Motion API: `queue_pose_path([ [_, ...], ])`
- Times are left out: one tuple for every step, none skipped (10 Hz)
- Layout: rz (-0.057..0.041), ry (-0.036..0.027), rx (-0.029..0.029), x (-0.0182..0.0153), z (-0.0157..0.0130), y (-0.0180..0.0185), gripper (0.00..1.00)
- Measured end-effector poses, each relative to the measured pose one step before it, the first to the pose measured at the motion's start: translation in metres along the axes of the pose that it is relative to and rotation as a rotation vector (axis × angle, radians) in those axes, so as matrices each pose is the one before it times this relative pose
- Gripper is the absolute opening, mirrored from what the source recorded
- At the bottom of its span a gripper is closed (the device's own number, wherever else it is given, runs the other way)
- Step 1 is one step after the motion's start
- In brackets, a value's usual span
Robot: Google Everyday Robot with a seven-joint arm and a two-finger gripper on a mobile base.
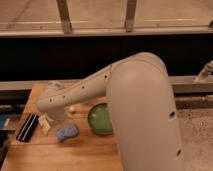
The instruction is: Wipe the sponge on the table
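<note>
— What's lying on your bench (90, 152)?

— Light brown planks, grain showing. At the left edge you have a black bar (27, 127), lying flat and angled. Just right of it is a small pale block (45, 126). The light-blue sponge (67, 132) lies flat nearer the front, close to the block. A green bowl (101, 118) stands right of the sponge, near it but apart.

— And your gripper (49, 119)?

— Low over the bench's left part, at the pale block and just behind the sponge. Whether it touches either, you can't tell.
</note>
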Motion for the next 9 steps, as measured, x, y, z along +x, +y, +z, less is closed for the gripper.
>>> queue_pose_path([
  [0.00621, 0.00674, 0.00982, 0.00211, -0.00061, -0.00855, 0.80],
  [0.00111, 0.00813, 0.00106, 0.00134, 0.00388, -0.00228, 0.80],
  [0.00530, 0.01267, 0.00089, 0.00283, 0.00923, -0.00473, 0.80],
  [0.01502, 0.01364, -0.00580, 0.00490, 0.01702, -0.00914, 0.80],
  [0.01288, 0.00782, -0.00751, 0.00309, 0.01255, -0.00652, 0.80],
  [0.01493, 0.01273, -0.01344, 0.00363, 0.01764, -0.00534, 0.80],
  [0.01229, 0.01225, -0.01847, 0.00256, 0.01827, -0.00386, 0.80],
  [0.01255, 0.01331, -0.01802, 0.00261, 0.01606, -0.00414, 0.80],
  [0.00989, 0.00495, -0.02592, -0.00067, 0.00930, 0.00184, 0.80],
])
